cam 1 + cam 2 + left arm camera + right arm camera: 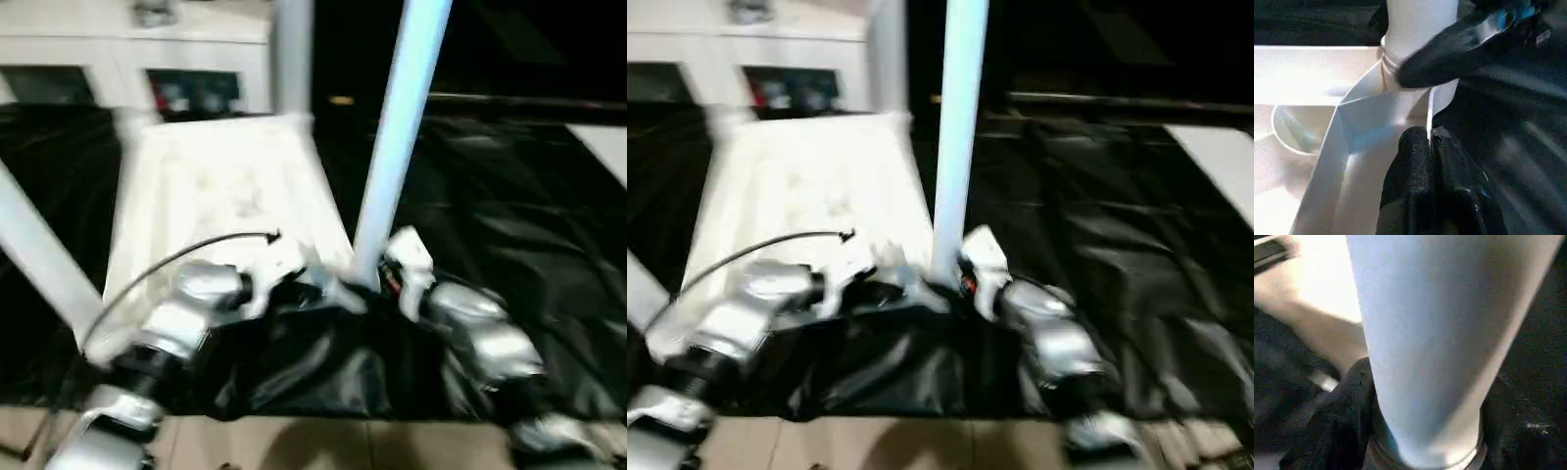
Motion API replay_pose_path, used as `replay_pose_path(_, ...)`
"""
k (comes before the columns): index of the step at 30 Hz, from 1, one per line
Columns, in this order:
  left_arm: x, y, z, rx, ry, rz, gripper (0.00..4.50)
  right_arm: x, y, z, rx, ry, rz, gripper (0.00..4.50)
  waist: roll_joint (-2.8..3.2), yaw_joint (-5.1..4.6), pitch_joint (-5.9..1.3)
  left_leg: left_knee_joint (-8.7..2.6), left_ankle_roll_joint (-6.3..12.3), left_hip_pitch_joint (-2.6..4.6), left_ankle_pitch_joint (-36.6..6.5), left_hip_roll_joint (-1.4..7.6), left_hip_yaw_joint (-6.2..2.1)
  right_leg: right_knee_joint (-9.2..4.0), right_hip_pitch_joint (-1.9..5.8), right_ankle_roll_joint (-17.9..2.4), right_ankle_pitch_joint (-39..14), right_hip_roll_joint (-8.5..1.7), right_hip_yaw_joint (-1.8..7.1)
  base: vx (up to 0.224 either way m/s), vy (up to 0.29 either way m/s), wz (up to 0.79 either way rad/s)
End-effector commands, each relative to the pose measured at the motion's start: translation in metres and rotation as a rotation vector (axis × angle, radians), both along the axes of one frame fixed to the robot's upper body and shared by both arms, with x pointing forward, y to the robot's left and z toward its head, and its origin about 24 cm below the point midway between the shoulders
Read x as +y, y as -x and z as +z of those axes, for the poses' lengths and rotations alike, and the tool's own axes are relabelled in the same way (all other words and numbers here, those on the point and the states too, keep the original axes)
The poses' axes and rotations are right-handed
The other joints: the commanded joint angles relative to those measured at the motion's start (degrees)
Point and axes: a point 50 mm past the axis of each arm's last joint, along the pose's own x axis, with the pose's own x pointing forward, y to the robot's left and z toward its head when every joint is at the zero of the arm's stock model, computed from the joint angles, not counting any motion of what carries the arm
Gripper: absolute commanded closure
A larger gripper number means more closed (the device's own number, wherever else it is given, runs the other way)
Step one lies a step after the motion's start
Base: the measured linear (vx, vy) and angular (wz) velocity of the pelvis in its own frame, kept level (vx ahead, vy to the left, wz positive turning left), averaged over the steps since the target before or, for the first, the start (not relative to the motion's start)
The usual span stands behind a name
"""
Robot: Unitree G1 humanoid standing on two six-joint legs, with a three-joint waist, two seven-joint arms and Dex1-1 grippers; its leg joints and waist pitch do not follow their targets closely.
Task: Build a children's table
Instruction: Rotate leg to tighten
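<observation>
White table top (216, 186) lies upside down on black sheeting (509, 235), legs sticking up from its corners; the near-right leg (397, 137) stands in its corner socket right in front of the robot. Left gripper (1429, 147) has its fingers pressed together on the thin rim of the top, just beside that socket. Right gripper (392, 284) sits at the leg's base with fingers apart around the tube, one black finger (1347, 406) against its side.
</observation>
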Motion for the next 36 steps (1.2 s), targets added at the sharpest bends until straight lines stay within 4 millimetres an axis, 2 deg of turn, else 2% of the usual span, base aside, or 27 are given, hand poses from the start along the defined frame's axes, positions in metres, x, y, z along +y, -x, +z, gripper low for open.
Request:
replay_pose_path(1, -0.022, -0.004, 0.008, -0.041, 0.046, 0.05, 4.5, 0.029, -0.002, -0.004, 0.041, -0.017, -0.025, 1.87, -0.24, -0.07, -3.09, -4.39, -0.28, 0.09, -17.9, 0.79, -0.49, -5.91, 2.18, -6.9, -28.9, -3.4, 2.07, 0.0, 0.0, 0.0)
replay_pose_path(2, -0.032, -0.002, 0.007, -0.04, 0.063, 0.078, 4.5, 0.038, -0.008, -0.003, 0.048, -0.026, -0.109, 1.87, -0.27, -0.17, -3.2, -4.33, -0.37, 0.15, -17.6, 0.75, -0.46, -5.91, 2.18, -7.1, -28.5, -3.37, 2.06, 0.0, 0.0, 0.0)
replay_pose_path(4, -0.037, -0.001, 0.006, -0.04, 0.066, 0.082, 4.5, 0.042, -0.009, -0.002, 0.045, -0.025, -0.129, 1.87, -0.46, -0.25, -3.34, -4.19, 0.16, 0.2, -16.7, 0.73, -0.29, -5.91, 2.11, -7.7, -25.9, -3.24, 2.16, 0.0, 0.0, 0.0)
replay_pose_path(5, -0.045, 0.0, 0.005, -0.043, 0.066, 0.071, 4.5, 0.047, -0.011, 0.001, 0.023, -0.021, -0.114, 1.87, -0.46, -0.28, -3.36, -4.21, 0.57, 0.08, -16.2, 0.76, -0.28, -5.64, 2.16, -8.2, -24.2, -3.16, 2.2, 0.0, 0.0, 0.0)
replay_pose_path(6, -0.045, 0.0, 0.005, -0.043, 0.066, 0.071, 4.5, 0.047, -0.011, 0.001, 0.023, -0.021, -0.114, 1.87, -0.37, -0.25, -3.43, -4.2, 0.74, 0.07, -15.9, 0.8, -0.23, -5.58, 2.21, -8.4, -23.1, -3.15, 2.23, 0.0, 0.0, 0.0)
replay_pose_path(7, -0.045, 0.0, 0.005, -0.043, 0.066, 0.071, 4.5, 0.047, -0.011, 0.001, 0.023, -0.021, -0.114, 1.31, -0.35, -0.1, -3.52, -4.1, 1.12, 0.15, -15.2, 0.86, -0.1, -5.42, 2.21, -9.0, -20.6, -3.09, 2.33, 0.0, 0.0, 0.0)
replay_pose_path(11, -0.048, -0.002, 0.008, -0.058, 0.062, 0.047, 4.5, 0.046, -0.01, 0.007, 0.015, -0.09, -0.061, 0.97, -0.13, 0.16, -3.62, -4.13, 1.99, -0.06, -13.2, 0.95, 0.0, -4.78, 2.62, -10.7, -15.1, -3.05, 2.39, 0.0, 0.0, 0.0)
replay_pose_path(14, -0.044, -0.001, 0.01, -0.055, 0.062, 0.018, 4.5, 0.042, -0.009, 0.009, -0.017, -0.048, 0.002, 0.7, -0.2, 0.23, -3.6, -4.06, 2.19, -0.07, -13.3, 0.87, 0.07, -4.8, 2.75, -11.0, -14.9, -3.04, 2.35, 0.0, 0.0, 0.0)
replay_pose_path(19, -0.031, 0.004, 0.012, -0.056, 0.052, -0.109, 4.5, 0.029, -0.001, 0.012, -0.061, -0.01, 0.154, 0.7, -0.21, 0.48, -3.59, -4.05, 2.55, -0.06, -13.2, 0.94, 0.06, -4.78, 2.83, -10.9, -14.9, -3.08, 2.44, 0.0, 0.0, 0.0)
replay_pose_path(22, -0.025, 0.006, 0.013, -0.048, 0.042, -0.164, 4.5, 0.022, 0.003, 0.013, -0.068, 0.0, 0.231, 0.7, -0.09, 0.76, -3.73, -3.88, 3.02, 0.2, -12.5, 1.1, 0.2, -4.47, 2.76, -12.0, -12.2, -3.09, 2.57, 0.0, 0.0, 0.0)
replay_pose_path(24, -0.016, 0.012, 0.015, -0.022, 0.04, -0.254, 4.5, 0.013, 0.013, 0.013, -0.058, 0.016, 0.358, 0.7, -0.01, 0.91, -3.63, -4.01, 3.13, 0.24, -12.7, 1.18, 0.15, -4.43, 2.77, -12.8, -11.3, -3.06, 2.48, 0.0, 0.0, 0.0)
replay_pose_path(25, -0.016, 0.012, 0.015, -0.022, 0.04, -0.256, 4.5, 0.013, 0.013, 0.013, -0.058, 0.016, 0.36, 0.7, 0.05, 1.2, -3.62, -3.93, 3.31, 0.58, -13.4, 1.28, 0.3, -4.36, 2.53, -13.1, -11.1, -2.96, 2.59, 0.0, 0.0, 0.0)
replay_pose_path(27, -0.011, 0.016, 0.016, 0.002, 0.047, -0.31, 4.5, 0.009, 0.019, 0.013, -0.043, 0.016, 0.436, 0.7, 0.4, 1.41, -3.61, -4.02, 3.33, 0.43, -13.3, 1.29, 0.25, -4.23, 2.65, -13.5, -10.4, -3.0, 2.61, 0.0, 0.0, 0.0)
replay_pose_path(28, -0.009, 0.016, 0.017, 0.007, 0.046, -0.324, 4.5, 0.008, 0.022, 0.013, -0.035, 0.016, 0.465, 0.7, 0.25, 1.72, -3.59, -4.08, 3.17, 0.5, -13.5, 1.35, 0.25, -4.26, 2.76, -13.4, -10.5, -3.0, 2.6, 0.0, 0.0, 0.0)
replay_pose_path(30, -0.007, 0.017, 0.017, 0.015, 0.046, -0.35, 4.5, 0.005, 0.027, 0.013, -0.018, 0.018, 0.526, 0.7, 0.33, 1.95, -3.59, -4.11, 2.94, 0.56, -13.7, 1.37, 0.29, -4.15, 2.67, -13.6, -10.3, -2.97, 2.64, 0.0, 0.0, 0.0)
replay_pose_path(32, -0.004, 0.018, 0.017, 0.029, 0.038, -0.372, 4.5, 0.003, 0.032, 0.013, 0.001, 0.026, 0.576, 1.03, 0.04, 2.1, -3.58, -4.1, 2.75, 0.54, -13.5, 1.35, 0.3, -4.18, 2.78, -13.7, -10.7, -3.06, 2.64, 0.0, 0.0, 0.0)
replay_pose_path(33, -0.002, 0.018, 0.017, 0.036, 0.032, -0.385, 4.5, 0.001, 0.034, 0.012, 0.015, 0.026, 0.601, 1.06, -0.14, 2.19, -3.56, -4.1, 2.79, 0.48, -13.5, 1.29, 0.29, -4.25, 2.87, -13.3, -11.8, -3.11, 2.61, 0.0, 0.0, 0.0)
replay_pose_path(34, -0.002, 0.018, 0.017, 0.037, 0.031, -0.386, 4.5, 0.001, 0.034, 0.012, 0.016, 0.026, 0.603, 1.06, -0.07, 2.22, -3.53, -4.1, 2.78, 0.44, -13.5, 1.31, 0.29, -4.26, 2.84, -13.2, -12.2, -3.17, 2.63, 0.0, 0.0, 0.0)
replay_pose_path(35, -0.001, 0.018, 0.017, 0.039, 0.029, -0.39, 4.5, 0.001, 0.035, 0.012, 0.021, 0.024, 0.609, 1.28, -0.13, 2.24, -3.54, -4.06, 2.74, 0.42, -13.5, 1.29, 0.3, -4.31, 2.82, -13.0, -12.7, -3.18, 2.65, 0.0, 0.0, 0.0)
replay_pose_path(36, 0.001, 0.019, 0.017, 0.051, 0.031, -0.401, 4.5, 0.0, 0.037, 0.012, 0.031, 0.025, 0.638, 1.28, -0.26, 2.18, -3.52, -4.08, 2.72, 0.37, -13.4, 1.28, 0.29, -4.31, 2.82, -12.9, -13.0, -3.18, 2.64, 0.0, 0.0, 0.0)
